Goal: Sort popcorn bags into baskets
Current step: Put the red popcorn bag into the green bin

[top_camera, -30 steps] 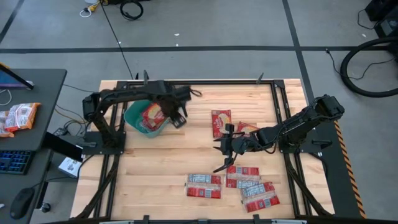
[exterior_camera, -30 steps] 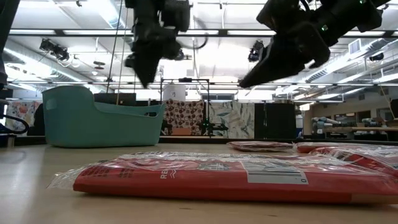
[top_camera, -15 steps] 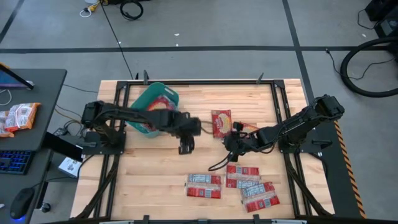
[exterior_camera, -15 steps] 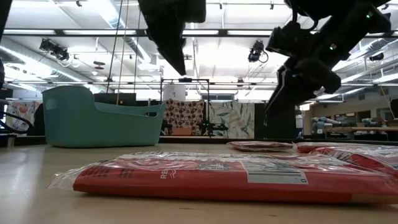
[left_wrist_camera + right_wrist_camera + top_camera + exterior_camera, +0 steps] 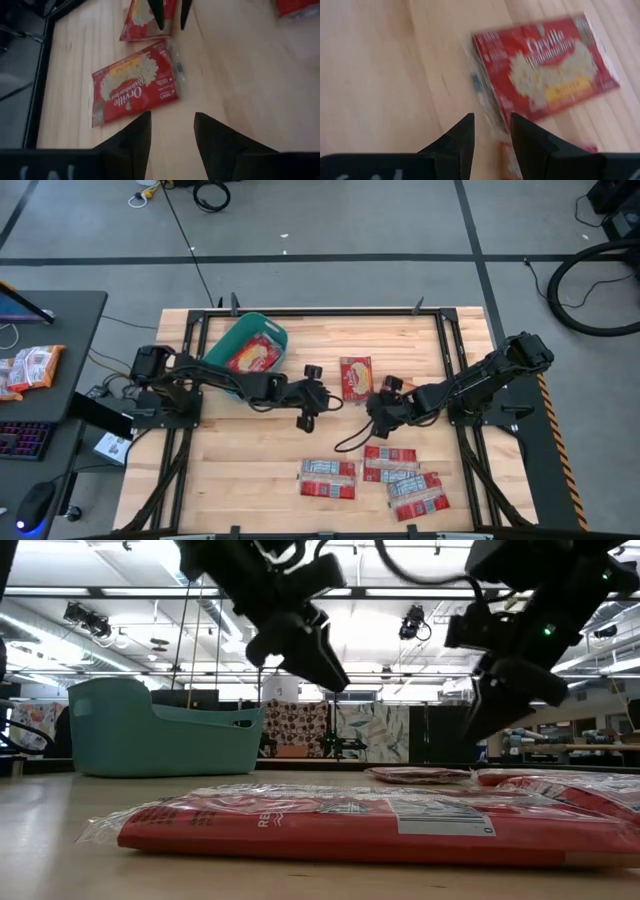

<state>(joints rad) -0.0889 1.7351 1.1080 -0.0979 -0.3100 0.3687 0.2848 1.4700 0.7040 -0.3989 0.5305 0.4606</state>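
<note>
Wooden table (image 5: 250, 450): six popcorn bags (image 5: 355, 376), one basket (image 5: 243, 352); both tools parted, empty.

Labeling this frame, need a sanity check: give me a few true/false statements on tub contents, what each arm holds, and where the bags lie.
1. The teal tub already has a popcorn bag inside. True.
2. The left gripper is carrying a bag. False: its fingers are apart with nothing between them, above bare wood.
3. The right gripper is empty. True: nothing sits between its fingers.
4. The tub lies tipped on its side. False: it stands upright in the low view.
5. A group of bags lies at the table's front edge. True.
6. A bag lies on the table between the two grippers. True.
</note>
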